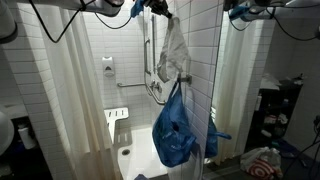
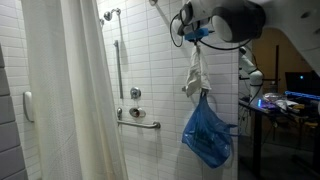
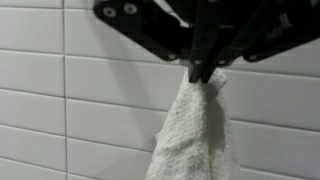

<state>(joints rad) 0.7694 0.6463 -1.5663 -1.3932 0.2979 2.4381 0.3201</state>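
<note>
My gripper (image 3: 203, 72) is shut on the top of a white towel (image 3: 195, 135), which hangs straight down from the fingertips in front of the white tiled wall. In both exterior views the gripper (image 1: 160, 12) (image 2: 197, 38) is high up, and the towel (image 1: 173, 52) (image 2: 196, 72) dangles from it. A blue plastic bag (image 1: 175, 132) (image 2: 208, 135) hangs just below the towel, close against it.
A white shower curtain (image 2: 65, 95) hangs at the side. A grab bar (image 2: 138, 121) and shower fittings (image 2: 135, 94) are on the tiled wall. A fold-down shower seat (image 1: 119, 114) is on the far wall. A desk with clutter (image 2: 280, 105) stands beside the shower.
</note>
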